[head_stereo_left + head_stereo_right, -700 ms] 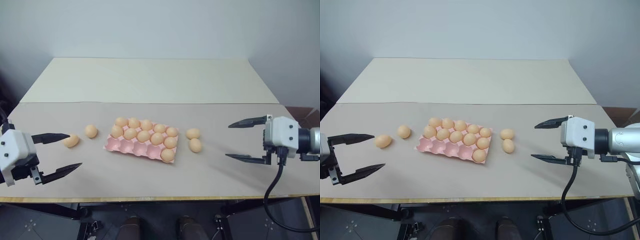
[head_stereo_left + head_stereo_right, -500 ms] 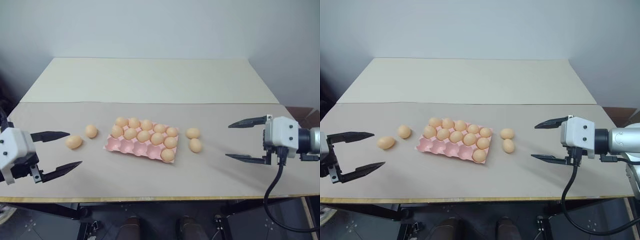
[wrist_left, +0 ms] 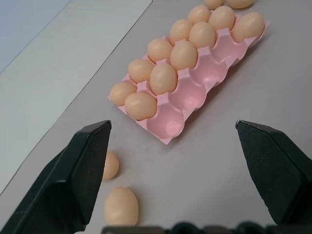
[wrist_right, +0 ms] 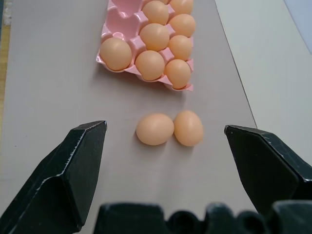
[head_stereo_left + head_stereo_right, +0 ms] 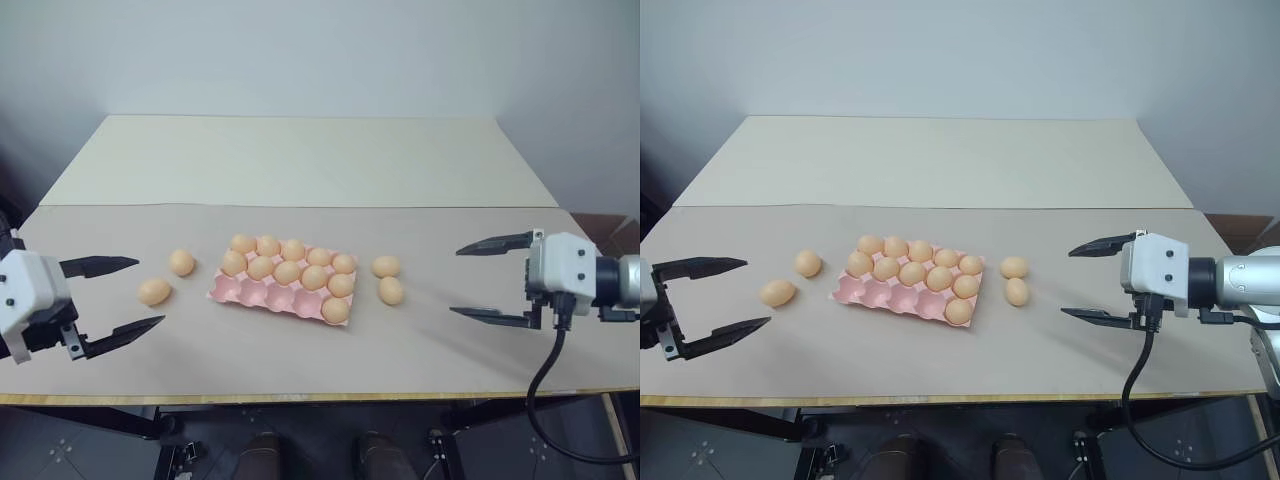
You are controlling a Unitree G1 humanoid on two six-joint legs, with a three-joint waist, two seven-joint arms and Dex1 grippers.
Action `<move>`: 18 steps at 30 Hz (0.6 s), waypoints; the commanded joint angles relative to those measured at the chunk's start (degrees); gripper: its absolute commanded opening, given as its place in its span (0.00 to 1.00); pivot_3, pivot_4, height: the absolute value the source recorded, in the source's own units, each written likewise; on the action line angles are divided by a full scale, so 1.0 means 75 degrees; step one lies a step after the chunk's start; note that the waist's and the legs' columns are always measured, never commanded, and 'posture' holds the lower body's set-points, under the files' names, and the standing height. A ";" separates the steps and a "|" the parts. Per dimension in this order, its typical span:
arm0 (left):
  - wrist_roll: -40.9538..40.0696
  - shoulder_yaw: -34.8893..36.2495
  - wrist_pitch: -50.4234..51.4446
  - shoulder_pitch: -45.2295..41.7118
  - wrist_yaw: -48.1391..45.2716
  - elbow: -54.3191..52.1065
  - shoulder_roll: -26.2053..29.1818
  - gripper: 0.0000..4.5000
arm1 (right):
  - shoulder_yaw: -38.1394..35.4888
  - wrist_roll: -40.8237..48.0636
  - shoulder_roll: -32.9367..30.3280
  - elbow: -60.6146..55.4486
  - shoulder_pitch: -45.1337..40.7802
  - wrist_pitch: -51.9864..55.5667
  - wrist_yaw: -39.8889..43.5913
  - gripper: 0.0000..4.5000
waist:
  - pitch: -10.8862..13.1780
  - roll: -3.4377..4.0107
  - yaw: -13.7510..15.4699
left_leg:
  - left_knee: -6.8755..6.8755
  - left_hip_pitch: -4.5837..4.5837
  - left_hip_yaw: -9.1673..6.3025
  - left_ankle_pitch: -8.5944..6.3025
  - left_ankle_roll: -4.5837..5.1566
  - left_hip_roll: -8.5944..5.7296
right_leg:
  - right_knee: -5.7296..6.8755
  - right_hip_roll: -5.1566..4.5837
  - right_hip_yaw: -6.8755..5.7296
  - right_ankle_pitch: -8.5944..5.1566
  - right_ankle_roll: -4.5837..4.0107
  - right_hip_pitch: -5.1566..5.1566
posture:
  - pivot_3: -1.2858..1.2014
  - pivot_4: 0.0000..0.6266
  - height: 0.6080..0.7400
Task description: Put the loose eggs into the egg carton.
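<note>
Here both pincers gape wide and empty: left gripper (image 5: 112, 296) lower left, right gripper (image 5: 478, 281) right of centre.

Left gripper (image 5: 112, 296): white boxy housing, two tapering matte black fingers (image 5: 98, 266). Right gripper (image 5: 490, 281): same white block with small dark screws, slim black fingers (image 5: 496, 243), grey cylindrical wrist behind, and a thick black cable (image 5: 545, 375) looping beneath.
</note>
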 commanded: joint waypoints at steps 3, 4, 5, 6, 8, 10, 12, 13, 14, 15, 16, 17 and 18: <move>-0.0118 -0.0250 -0.0200 -0.0246 0.0020 -0.0107 0.0020 0.99 | 0.0168 0.0001 -0.0316 -0.0163 -0.0395 0.0702 -0.0166 1.00 | 0.0000 0.0000 0.0000 | 0.0000 0.0000 0.0001 0.0000 0.0000 0.0000 | 0.0000 0.0000 0.0001 0.0000 -0.0001 -0.0001 | 0.52 0.24 1.00; -0.0163 -0.0304 -0.0185 -0.0276 -0.0003 -0.0119 0.0029 0.99 | 0.0217 0.0027 -0.0358 -0.0188 -0.0433 0.0889 -0.0175 1.00 | 0.0000 0.0000 0.0000 | 0.0000 -0.0001 0.0002 0.0000 0.0000 0.0000 | 0.0000 0.0000 0.0002 0.0000 -0.0001 -0.0002 | 0.52 0.24 1.00; -0.0213 -0.0327 -0.0164 -0.0303 -0.0017 -0.0128 0.0038 0.99 | 0.0257 0.0074 -0.0407 -0.0247 -0.0457 0.1103 -0.0188 1.00 | 0.0000 0.0000 0.0000 | 0.0000 -0.0003 0.0002 0.0000 0.0000 0.0000 | -0.0001 0.0000 0.0002 0.0000 -0.0001 -0.0003 | 0.52 0.24 1.00; -0.0207 -0.0407 -0.0173 -0.0364 0.0001 -0.0096 0.0053 0.99 | 0.0416 0.0192 -0.0525 -0.0377 -0.0543 0.1663 -0.0219 1.00 | 0.0000 0.0000 0.0000 | 0.0000 -0.0003 0.0002 0.0000 0.0000 0.0000 | -0.0002 0.0000 0.0001 0.0000 -0.0001 -0.0003 | 0.52 0.24 1.00; -0.0192 -0.0591 -0.0215 -0.0468 0.0022 -0.0042 0.0046 0.99 | 0.0617 0.0265 -0.0559 -0.0597 -0.0640 0.2291 -0.0384 1.00 | 0.0000 0.0000 0.0000 | 0.0000 -0.0003 0.0001 0.0000 0.0000 0.0002 | -0.0001 -0.0001 0.0002 0.0001 -0.0001 -0.0003 | 0.52 0.24 1.00; -0.0177 -0.0718 -0.0235 -0.0528 0.0040 -0.0033 0.0016 0.99 | 0.0741 0.0189 -0.0436 -0.0753 -0.0700 0.2539 -0.0610 1.00 | 0.0000 0.0000 0.0001 | 0.0000 0.0000 0.0000 0.0000 0.0000 0.0002 | 0.0000 0.0000 0.0001 0.0001 -0.0003 -0.0002 | 0.52 0.24 1.00; -0.0175 -0.0861 -0.0243 -0.0600 0.0068 -0.0022 0.0003 0.99 | 0.1110 0.0049 -0.0195 -0.0848 -0.0870 0.2787 -0.0877 1.00 | 0.0000 0.0000 -0.0008 | 0.0000 -0.0001 0.0001 0.0000 0.0000 0.0001 | 0.0000 0.0000 0.0002 0.0002 -0.0003 -0.0003 | 0.52 0.24 1.00; -0.0184 -0.0908 -0.0245 -0.0620 0.0074 -0.0019 0.0000 0.99 | 0.1279 -0.0027 -0.0080 -0.0879 -0.0940 0.2857 -0.0987 1.00 | 0.0000 0.0000 -0.0014 | 0.0000 -0.0002 0.0002 0.0000 0.0000 0.0001 | 0.0000 0.0001 0.0003 0.0002 -0.0003 -0.0004 | 0.52 0.24 1.00; -0.0198 -0.0944 -0.0246 -0.0641 0.0062 -0.0009 0.0004 0.99 | 0.1471 -0.0123 0.0041 -0.0876 -0.1035 0.2972 -0.1129 1.00 | 0.0000 0.0000 -0.0016 | 0.0000 -0.0003 0.0003 0.0000 0.0000 0.0001 | 0.0001 0.0001 0.0004 0.0002 -0.0004 -0.0006 | 0.52 0.24 1.00; -0.0196 -0.0983 -0.0255 -0.0672 0.0047 0.0020 0.0016 0.99 | 0.1779 -0.0357 0.0246 -0.0789 -0.1178 0.3080 -0.1380 1.00 | 0.0000 0.0000 -0.0013 | 0.0000 -0.0003 0.0002 0.0000 0.0000 0.0001 | 0.0002 0.0002 0.0004 0.0002 -0.0004 -0.0007 | 0.52 0.24 1.00; -0.0190 -0.1023 -0.0255 -0.0706 0.0040 0.0043 0.0027 0.99 | 0.2052 -0.0543 0.0456 -0.0678 -0.1320 0.3240 -0.1629 1.00 | 0.0000 0.0000 -0.0018 | 0.0000 -0.0005 0.0002 0.0000 0.0000 0.0001 | 0.0002 0.0003 0.0004 0.0002 -0.0003 -0.0009 | 0.52 0.24 1.00; -0.0185 -0.1059 -0.0262 -0.0736 0.0023 0.0061 0.0041 0.99 | 0.2289 -0.0701 0.0652 -0.0576 -0.1446 0.3372 -0.1835 1.00 | 0.0000 0.0000 -0.0031 | 0.0000 -0.0004 0.0003 0.0000 0.0000 0.0002 | 0.0003 0.0004 0.0005 0.0002 -0.0004 -0.0010 | 0.52 0.24 1.00; -0.0188 -0.1082 -0.0267 -0.0748 0.0005 0.0068 0.0046 0.99 | 0.2468 -0.0844 0.0835 -0.0501 -0.1534 0.3454 -0.2012 1.00 | 0.0000 0.0000 -0.0027 | 0.0000 -0.0004 0.0003 0.0000 0.0000 0.0001 | 0.0005 0.0004 0.0007 0.0002 -0.0004 -0.0011 | 0.52 0.24 1.00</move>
